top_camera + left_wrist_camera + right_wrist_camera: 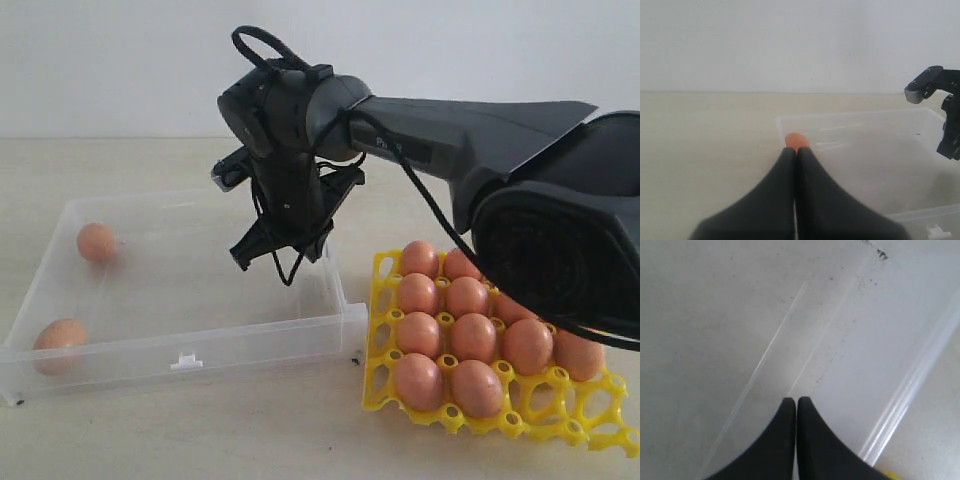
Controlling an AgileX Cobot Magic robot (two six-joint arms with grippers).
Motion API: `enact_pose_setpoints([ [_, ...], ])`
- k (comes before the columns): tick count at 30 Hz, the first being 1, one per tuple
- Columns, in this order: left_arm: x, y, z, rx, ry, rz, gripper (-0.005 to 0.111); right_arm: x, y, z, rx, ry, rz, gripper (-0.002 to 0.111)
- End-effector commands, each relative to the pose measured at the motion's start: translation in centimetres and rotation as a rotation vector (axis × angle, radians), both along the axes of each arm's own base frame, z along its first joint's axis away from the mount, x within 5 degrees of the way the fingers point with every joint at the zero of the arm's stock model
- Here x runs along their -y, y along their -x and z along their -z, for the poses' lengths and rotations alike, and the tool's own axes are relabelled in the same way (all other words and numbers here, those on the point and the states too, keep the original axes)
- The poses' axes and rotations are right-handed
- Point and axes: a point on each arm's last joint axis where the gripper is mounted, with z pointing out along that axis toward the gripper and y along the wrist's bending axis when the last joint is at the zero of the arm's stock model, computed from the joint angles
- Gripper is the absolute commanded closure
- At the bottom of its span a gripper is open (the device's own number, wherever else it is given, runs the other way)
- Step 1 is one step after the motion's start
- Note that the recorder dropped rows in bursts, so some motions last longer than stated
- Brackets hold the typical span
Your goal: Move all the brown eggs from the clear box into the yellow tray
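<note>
Right claw: the right gripper (796,401) has its two black fingers pressed flat together, with nothing between them.
Under the right claw: the bare floor of the clear box (250,345), close to the wall on its tray side. Whether the tips touch the floor cannot be told.
Right arm pose: the right arm (470,130) comes in from the right above the yellow tray (520,428). Its wrist is bent downward over the box's right end, and a black cable (430,200) hangs along it.
Left claw: the left gripper (796,152) is also closed, finger against finger, gripping nothing. It points toward a corner of the box.
Hidden at the left claw: its tips cover the lower part of one of the brown eggs (797,141) lying inside that corner. This claw does not appear in the exterior view.
Hidden at the tray: the right arm's bulk covers the far right cups, and the picture edge clips the tray's corner, so the count there is unsure.
Eggs in the box: two, both at the left end and well apart. One is toward the back and one is in the front corner beside the wall.
Eggs in the tray: about ten, each seated in a cup. The front right cups show bare lattice.
Table (150,430): pale beige. Box and tray sit side by side, just beside each other.
</note>
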Motion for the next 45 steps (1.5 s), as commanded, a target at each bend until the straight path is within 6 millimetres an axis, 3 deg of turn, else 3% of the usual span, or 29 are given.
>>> enact_pose_setpoints([
  [1, 0.0, 0.0, 0.0, 0.002, -0.003, 0.008, 0.111, 1.0, 0.8, -2.0, 0.011, 0.014, 0.005, 0.107],
  [6, 0.0, 0.0, 0.0, 0.002, -0.003, 0.008, 0.111, 1.5, 1.8, -5.6, 0.034, -0.057, 0.023, 0.107],
  [10, 0.0, 0.0, 0.0, 0.002, -0.003, 0.008, 0.111, 1.3, 1.7, -6.7, 0.078, -0.111, 0.013, 0.107],
  [14, 0.0, 0.0, 0.0, 0.002, -0.003, 0.008, 0.111, -1.9, 0.7, -6.2, 0.166, -0.399, -0.105, 0.107],
  [19, 0.0, 0.0, 0.0, 0.002, -0.003, 0.008, 0.111, -4.8, 1.3, -4.6, 0.045, -0.7, -0.101, 0.105],
  [22, 0.0, 0.0, 0.0, 0.002, -0.003, 0.008, 0.111, -5.6, 1.1, -4.2, 0.024, -0.805, -0.035, 0.089],
  [27, 0.0, 0.0, 0.0, 0.002, -0.003, 0.008, 0.111, -6.2, 0.2, -4.5, 0.103, -0.912, 0.026, 0.041],
  [35, 0.0, 0.0, 0.0, 0.002, -0.003, 0.008, 0.111, -7.2, -1.1, -4.5, 0.111, -1.157, 0.341, 0.04],
  [45, 0.0, 0.0, 0.0, 0.002, -0.003, 0.008, 0.111, -10.6, -2.3, -0.8, 0.062, -1.198, 0.303, 0.04],
])
